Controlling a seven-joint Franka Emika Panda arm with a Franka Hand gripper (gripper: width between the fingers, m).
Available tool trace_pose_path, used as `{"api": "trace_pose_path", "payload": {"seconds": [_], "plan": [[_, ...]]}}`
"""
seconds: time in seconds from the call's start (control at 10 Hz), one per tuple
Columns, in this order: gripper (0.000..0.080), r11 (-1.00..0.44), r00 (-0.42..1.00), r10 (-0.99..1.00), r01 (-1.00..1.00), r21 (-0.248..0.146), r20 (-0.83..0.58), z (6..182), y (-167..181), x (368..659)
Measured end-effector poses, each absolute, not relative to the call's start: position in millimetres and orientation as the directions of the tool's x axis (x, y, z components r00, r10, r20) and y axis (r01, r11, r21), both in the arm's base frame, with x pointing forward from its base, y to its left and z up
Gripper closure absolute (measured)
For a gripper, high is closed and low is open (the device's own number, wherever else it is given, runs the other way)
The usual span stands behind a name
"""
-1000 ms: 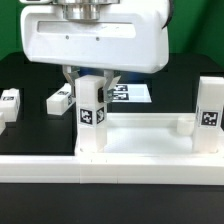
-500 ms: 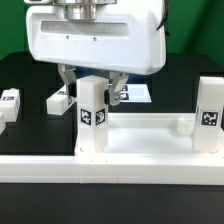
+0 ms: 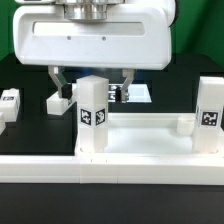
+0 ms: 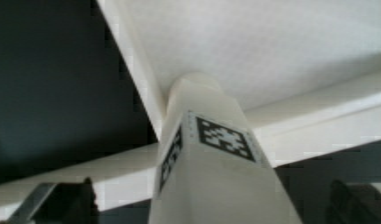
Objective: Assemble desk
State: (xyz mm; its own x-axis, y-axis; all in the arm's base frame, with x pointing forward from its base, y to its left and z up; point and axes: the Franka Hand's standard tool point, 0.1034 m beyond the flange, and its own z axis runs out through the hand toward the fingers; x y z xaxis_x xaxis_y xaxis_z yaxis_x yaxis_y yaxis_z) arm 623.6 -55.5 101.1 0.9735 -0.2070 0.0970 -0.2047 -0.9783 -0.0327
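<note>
The white desk top (image 3: 145, 123) lies upside down with its rim up. One white leg (image 3: 92, 115) with a black-and-white tag stands upright at the corner on the exterior view's left. A second leg (image 3: 209, 114) stands at the corner on the right. My gripper (image 3: 92, 88) is open over the first leg, with a finger on each side and a gap to each. In the wrist view that leg (image 4: 213, 150) rises between my spread fingers (image 4: 59, 203), with the desk top (image 4: 258, 50) beyond it. Two loose legs (image 3: 60, 98) (image 3: 8, 104) lie on the black table at the left.
The marker board (image 3: 138, 93) lies flat behind the desk top, partly hidden by my gripper. A long white rail (image 3: 110, 168) runs along the front edge, touching the desk top.
My fingers, close against the left leg before, have spread wide and let it go. The gripper has stayed at the same height. The leg stays upright.
</note>
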Motion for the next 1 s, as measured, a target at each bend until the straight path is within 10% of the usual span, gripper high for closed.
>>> {"api": "trace_pose_path", "payload": {"seconds": [1.0], "plan": [[0.015, -0.83, 0.828, 0.557, 0.552, 0.078, 0.067, 102.2, -57.4, 624.8]]}}
